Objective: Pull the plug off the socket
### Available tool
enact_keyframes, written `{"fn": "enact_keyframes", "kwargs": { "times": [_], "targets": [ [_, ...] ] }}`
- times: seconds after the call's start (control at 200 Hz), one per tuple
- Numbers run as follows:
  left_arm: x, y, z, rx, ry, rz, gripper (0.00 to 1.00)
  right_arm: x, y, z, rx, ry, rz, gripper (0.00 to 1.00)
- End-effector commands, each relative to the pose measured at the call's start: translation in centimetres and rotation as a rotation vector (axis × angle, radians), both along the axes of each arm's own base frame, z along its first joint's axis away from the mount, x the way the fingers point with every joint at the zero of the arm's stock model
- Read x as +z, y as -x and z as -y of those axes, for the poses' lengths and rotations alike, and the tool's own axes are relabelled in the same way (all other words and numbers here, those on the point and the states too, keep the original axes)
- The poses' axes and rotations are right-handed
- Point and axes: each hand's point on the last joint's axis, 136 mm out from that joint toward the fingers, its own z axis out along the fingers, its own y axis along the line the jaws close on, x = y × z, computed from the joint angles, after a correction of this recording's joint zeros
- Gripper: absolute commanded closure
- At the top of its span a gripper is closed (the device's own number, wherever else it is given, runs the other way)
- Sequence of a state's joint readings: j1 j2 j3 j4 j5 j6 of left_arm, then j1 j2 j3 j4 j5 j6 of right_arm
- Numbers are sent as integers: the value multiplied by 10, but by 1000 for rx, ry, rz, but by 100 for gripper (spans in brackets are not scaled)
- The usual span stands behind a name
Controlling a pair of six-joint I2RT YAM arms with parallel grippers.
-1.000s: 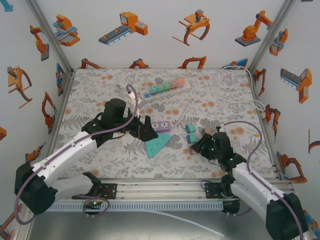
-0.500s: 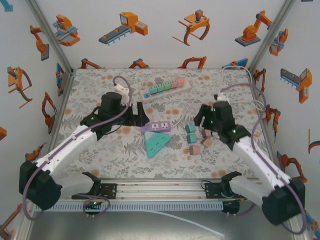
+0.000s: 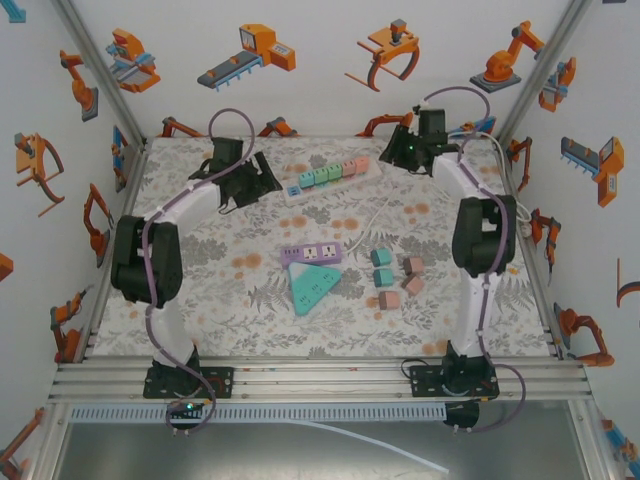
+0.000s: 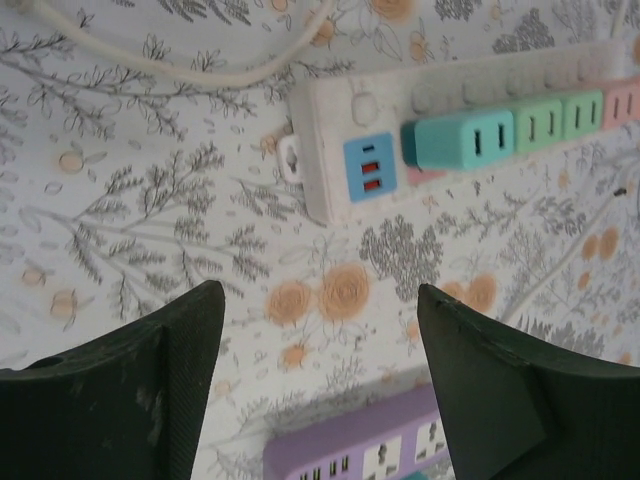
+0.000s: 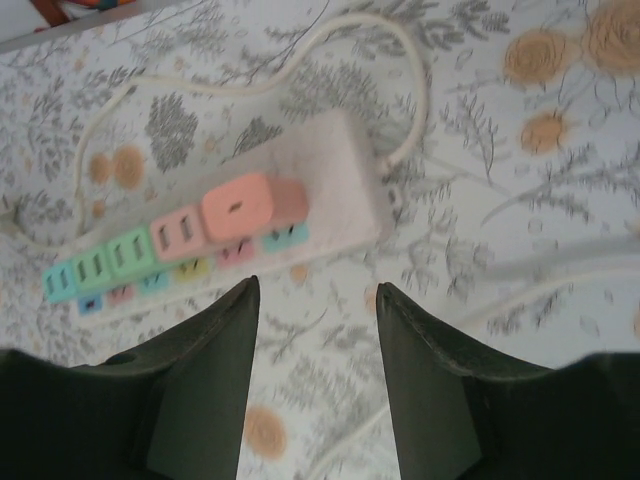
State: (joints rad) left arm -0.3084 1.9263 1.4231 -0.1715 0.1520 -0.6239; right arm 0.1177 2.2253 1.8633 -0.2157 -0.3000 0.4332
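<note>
1. Strip position: white power strip [image 3: 335, 177] lies at the far middle of the tabletop [image 3: 200, 270], pink plug [image 5: 238, 205] seated near its right, cable end.
2. Left tool [image 4: 320, 295] hangs short of the strip's left end, jaws apart, empty.
3. Right tool [image 5: 318, 290] faces the pink plug, also released.
4. Best approach, I judge: left pins the strip, right squares on the plug's sides and pulls straight out.

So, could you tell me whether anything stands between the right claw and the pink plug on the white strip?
Nothing visible does. The right claw hangs open before the pink plug, with only the white strip and tablecloth between; the cord curls behind it.
</note>
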Motion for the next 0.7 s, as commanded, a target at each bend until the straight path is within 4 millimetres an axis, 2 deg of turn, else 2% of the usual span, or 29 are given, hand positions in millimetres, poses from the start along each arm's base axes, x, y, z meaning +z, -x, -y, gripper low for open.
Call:
{"fn": "enact_keyframes", "kwargs": {
  "times": [0.0,0.105,0.265,0.406,0.556,0.691],
  "targets": [
    [-1,-24,15,-16,102,3,29,-6,-25,-11,63,-65,9,52],
    [-16,-40,20,-17,150,-10,33,-27,-40,-17,83,-92,-19,52],
    [-39,-56,28,-39,205,-50,40,-58,-45,-23,94,-131,-62,57],
    [-54,-60,38,-61,249,-83,44,-70,-37,-27,92,-164,-92,63],
    [-68,-55,44,-88,277,-115,56,-79,-22,-34,87,-173,-128,67],
    [-73,-47,45,-104,282,-138,57,-79,-3,-44,75,-209,-147,70]
  ]
}}
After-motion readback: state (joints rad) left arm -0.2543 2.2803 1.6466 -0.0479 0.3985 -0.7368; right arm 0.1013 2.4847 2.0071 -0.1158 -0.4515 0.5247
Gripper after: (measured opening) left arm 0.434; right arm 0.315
